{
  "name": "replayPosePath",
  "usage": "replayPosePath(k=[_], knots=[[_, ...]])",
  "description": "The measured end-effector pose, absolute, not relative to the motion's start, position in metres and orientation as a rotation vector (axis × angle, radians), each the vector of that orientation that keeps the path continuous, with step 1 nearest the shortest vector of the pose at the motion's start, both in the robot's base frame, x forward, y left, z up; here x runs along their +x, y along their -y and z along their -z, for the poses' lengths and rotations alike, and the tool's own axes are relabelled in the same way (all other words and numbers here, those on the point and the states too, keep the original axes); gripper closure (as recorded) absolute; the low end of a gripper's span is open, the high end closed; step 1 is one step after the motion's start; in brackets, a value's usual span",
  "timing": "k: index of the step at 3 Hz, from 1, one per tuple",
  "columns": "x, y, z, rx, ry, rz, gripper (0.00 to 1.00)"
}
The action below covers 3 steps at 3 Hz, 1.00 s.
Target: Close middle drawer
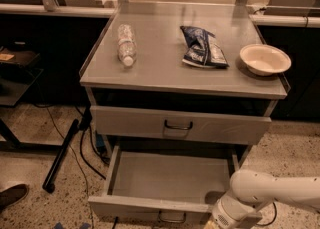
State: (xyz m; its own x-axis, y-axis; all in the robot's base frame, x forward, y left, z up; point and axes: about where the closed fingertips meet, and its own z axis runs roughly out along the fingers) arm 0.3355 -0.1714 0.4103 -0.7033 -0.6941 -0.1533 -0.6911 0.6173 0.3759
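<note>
Camera view, looking down on a grey metal cabinet (160, 70)

- Middle drawer (165, 178): pulled far out toward the camera, low in frame. Plain grey inside, nothing in it. Low front panel, small dark loop handle (172, 217) at its centre, near the bottom edge
- Above it, the taller-fronted drawer (135, 122) stands out only a little; dark handle (178, 125) at centre. Dark gap between it and the cabinet top
- White arm (280, 190) enters from the lower right, over the middle drawer's front right corner
- Gripper (216, 221) sits at the bottom edge just right of the loop handle, mostly cut off by the frame. It is shut; cannot tell whether it is holding anything thin
- On top: clear water bottle (126, 44) lying on its side at left, crumpled blue snack bag (202, 47) mid-right, pale bowl (265, 59) at right edge
- Floor, left: black pole (61, 155), loose cables (82, 145), tip of a shoe (12, 196)
</note>
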Motion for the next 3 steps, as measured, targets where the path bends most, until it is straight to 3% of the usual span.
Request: replayPosePath(k=[3], knots=[[0.402,0.188,-0.412,1.243,2.930,0.512,1.00]])
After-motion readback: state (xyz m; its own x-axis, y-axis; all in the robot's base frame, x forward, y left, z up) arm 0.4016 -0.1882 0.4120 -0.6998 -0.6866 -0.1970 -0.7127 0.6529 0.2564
